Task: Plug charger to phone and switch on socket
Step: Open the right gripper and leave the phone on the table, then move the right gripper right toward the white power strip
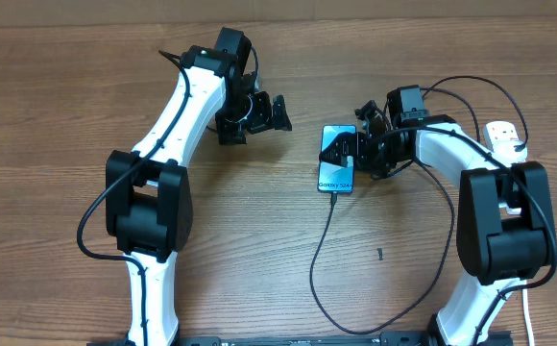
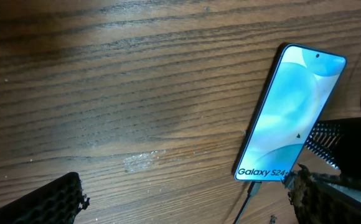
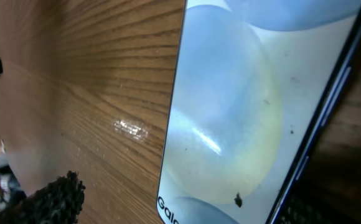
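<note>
The phone (image 1: 336, 160) lies flat at the table's middle, screen lit, reading "Galaxy S24". It also shows in the left wrist view (image 2: 292, 112) and fills the right wrist view (image 3: 255, 106). The charger's thin black cable (image 1: 315, 279) loops from the right side, and its plug tip (image 2: 253, 188) sits in the phone's bottom end. My right gripper (image 1: 357, 152) is open and straddles the phone's right side (image 3: 180, 205). My left gripper (image 1: 264, 120) is open and empty, left of the phone (image 2: 187, 205). The white socket (image 1: 505, 137) lies far right, partly hidden by the right arm.
A thick white cord (image 1: 529, 317) runs down the right edge. A small dark speck (image 1: 379, 254) lies on the wood in front of the phone. A shiny scuff (image 2: 144, 159) marks the table left of the phone.
</note>
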